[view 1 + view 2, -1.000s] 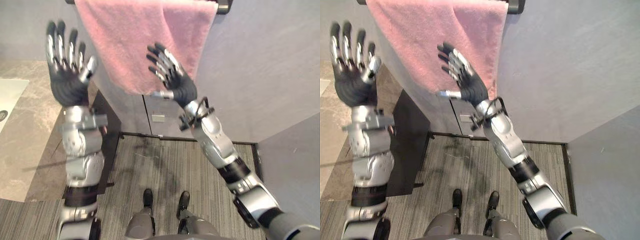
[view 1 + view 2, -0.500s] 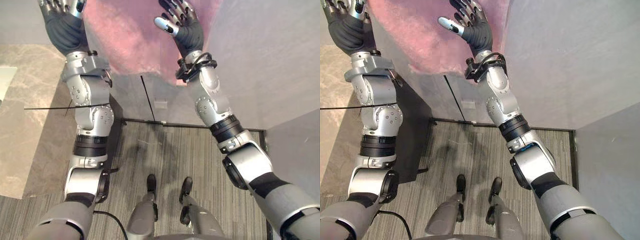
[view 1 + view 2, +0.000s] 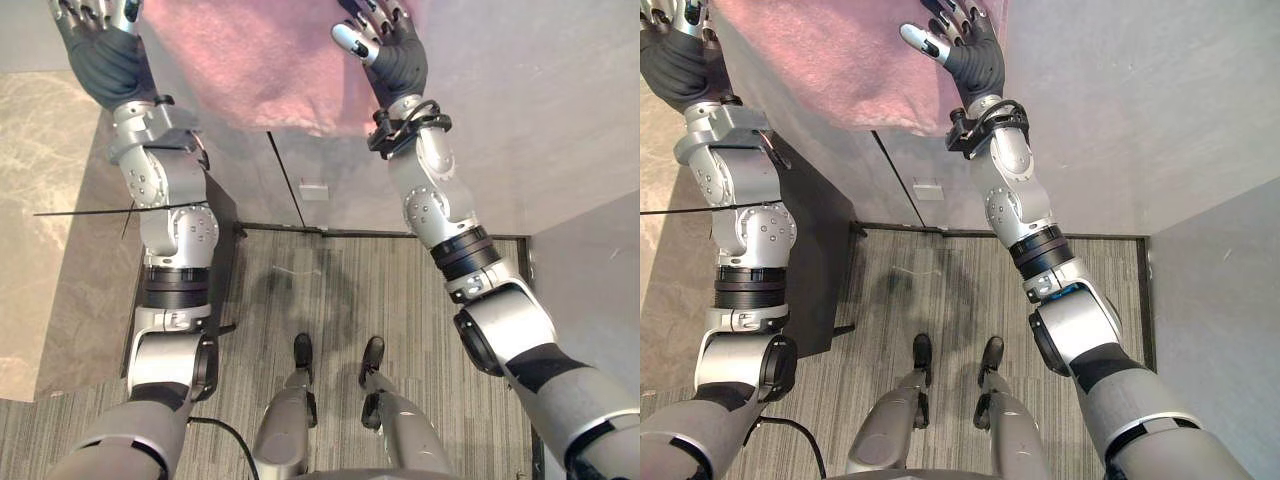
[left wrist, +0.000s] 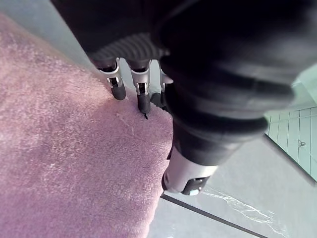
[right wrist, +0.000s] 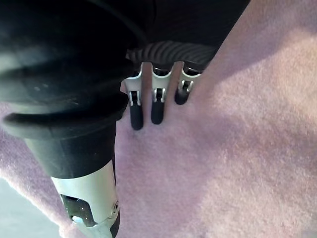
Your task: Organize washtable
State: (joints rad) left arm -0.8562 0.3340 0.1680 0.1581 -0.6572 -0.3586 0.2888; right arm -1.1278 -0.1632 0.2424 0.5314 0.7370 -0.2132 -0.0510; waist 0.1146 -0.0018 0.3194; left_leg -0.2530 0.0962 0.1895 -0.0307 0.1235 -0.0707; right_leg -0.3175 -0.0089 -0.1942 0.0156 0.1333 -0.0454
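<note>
A pink towel (image 3: 260, 70) is hanging at twelve o'clock. I am holding my left hand (image 3: 100, 55) at eleven and right hand (image 3: 395, 55) at one against it, fingers straight, gripping nothing.

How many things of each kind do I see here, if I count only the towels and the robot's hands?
pink fluffy towel: 1
robot hands: 2, the left hand and the right hand, both open at the towel
Total: 3
</note>
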